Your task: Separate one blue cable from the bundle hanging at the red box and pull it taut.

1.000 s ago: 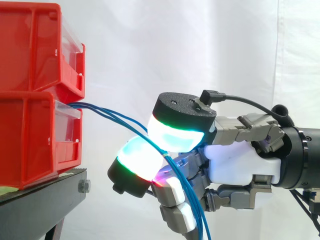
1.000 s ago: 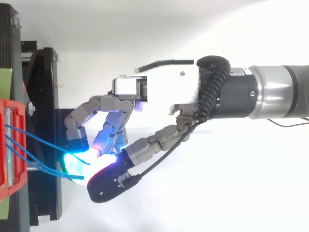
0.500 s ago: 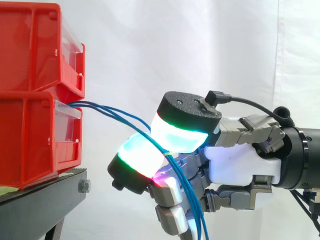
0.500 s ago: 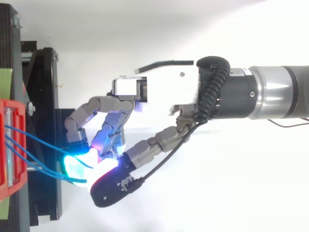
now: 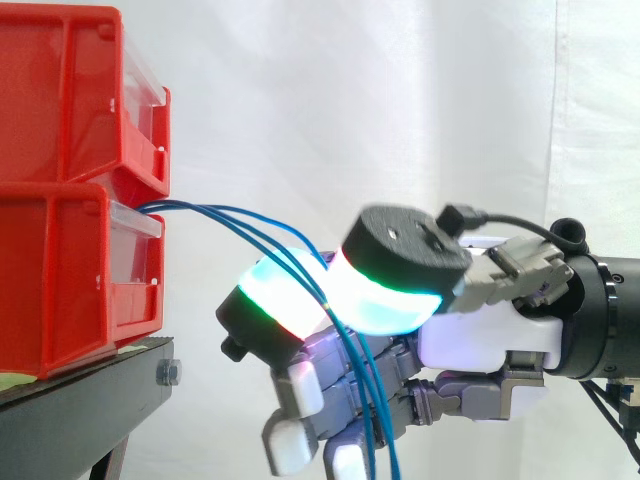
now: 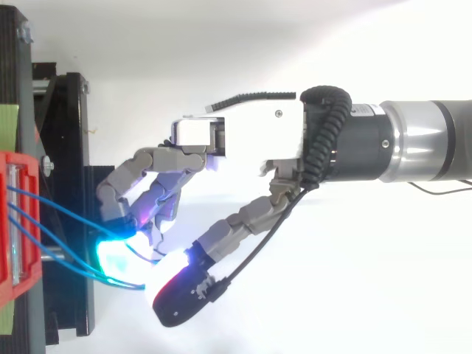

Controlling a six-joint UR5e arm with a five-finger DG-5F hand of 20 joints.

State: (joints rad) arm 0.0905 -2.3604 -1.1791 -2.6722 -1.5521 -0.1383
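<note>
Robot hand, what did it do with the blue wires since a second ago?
The robot hand opened its pinch: its black-capped thumb swung away from the cyan fingertip, and the lower fingers uncurled. The thin blue cables now lie loosely between them. The arm and the red plastic box stayed put.

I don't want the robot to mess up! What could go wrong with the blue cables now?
1. Several blue cables run through the hand together, so a pull might drag the whole bundle, not just one.
2. They curve loosely from the lower red bin, so one could slip away before going taut.
3. A hard pull might tug that bin on its black stand.
</note>
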